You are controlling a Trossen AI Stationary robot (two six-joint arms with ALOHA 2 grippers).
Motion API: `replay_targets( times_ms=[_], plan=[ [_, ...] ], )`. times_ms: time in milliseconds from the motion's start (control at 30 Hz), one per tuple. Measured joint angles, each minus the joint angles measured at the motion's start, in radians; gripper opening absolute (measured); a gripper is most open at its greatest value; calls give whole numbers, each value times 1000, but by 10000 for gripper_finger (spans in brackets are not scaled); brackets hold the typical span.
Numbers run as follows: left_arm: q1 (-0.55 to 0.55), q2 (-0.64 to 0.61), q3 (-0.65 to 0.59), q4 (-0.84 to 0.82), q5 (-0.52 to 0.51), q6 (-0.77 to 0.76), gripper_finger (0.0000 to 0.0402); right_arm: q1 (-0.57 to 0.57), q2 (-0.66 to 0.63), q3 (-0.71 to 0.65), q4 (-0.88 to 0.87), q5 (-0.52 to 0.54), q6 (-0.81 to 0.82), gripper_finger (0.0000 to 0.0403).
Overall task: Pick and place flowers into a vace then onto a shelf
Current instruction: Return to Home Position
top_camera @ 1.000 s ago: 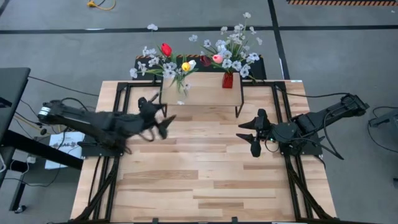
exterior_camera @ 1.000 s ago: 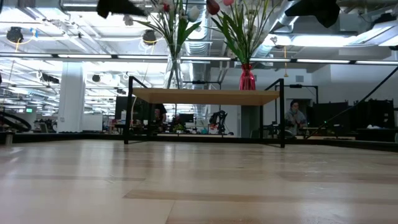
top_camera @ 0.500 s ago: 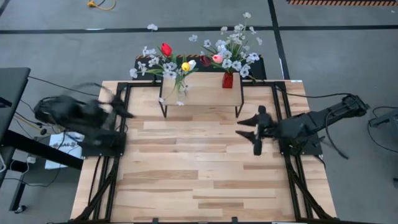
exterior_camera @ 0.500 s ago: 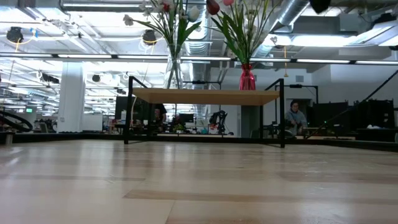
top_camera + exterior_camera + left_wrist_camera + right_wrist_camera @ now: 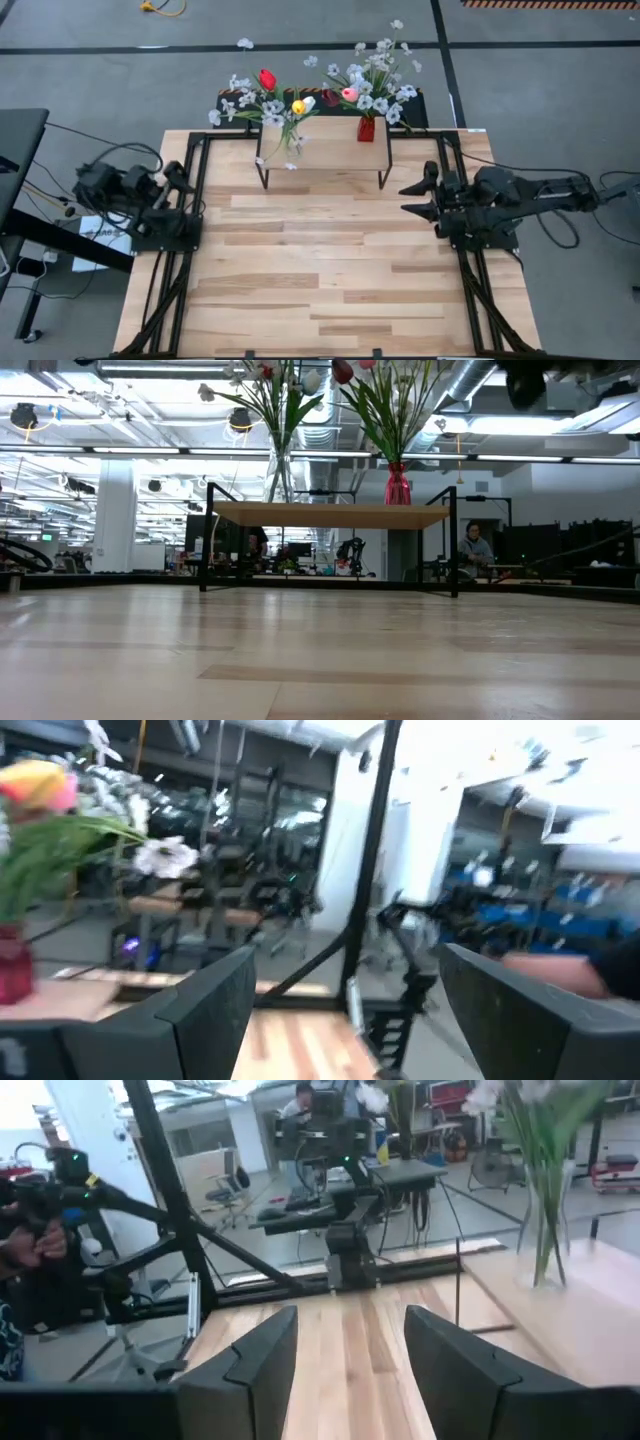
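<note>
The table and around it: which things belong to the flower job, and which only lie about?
Job: flowers, red vase, transparent vase, shelf; left gripper and right gripper, at the sides of the table.
Lying about: yellow cable, paper sheet.

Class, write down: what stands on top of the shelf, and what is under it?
On the shelf: a clear vase and a red vase, both holding flowers. Under it, the low view shows only table and room beyond; from above, the board hides that spot.

Left tool (image 5: 180,177) spread, right tool (image 5: 417,198) spread, arms folded
</note>
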Motion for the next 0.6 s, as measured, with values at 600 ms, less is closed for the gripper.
replay_targets(
  times_ms=[600],
  plan=[
    [0, -21, -481, 495, 54, -49, 303, -10, -357, -529, 292, -58, 150, 177]
  ],
)
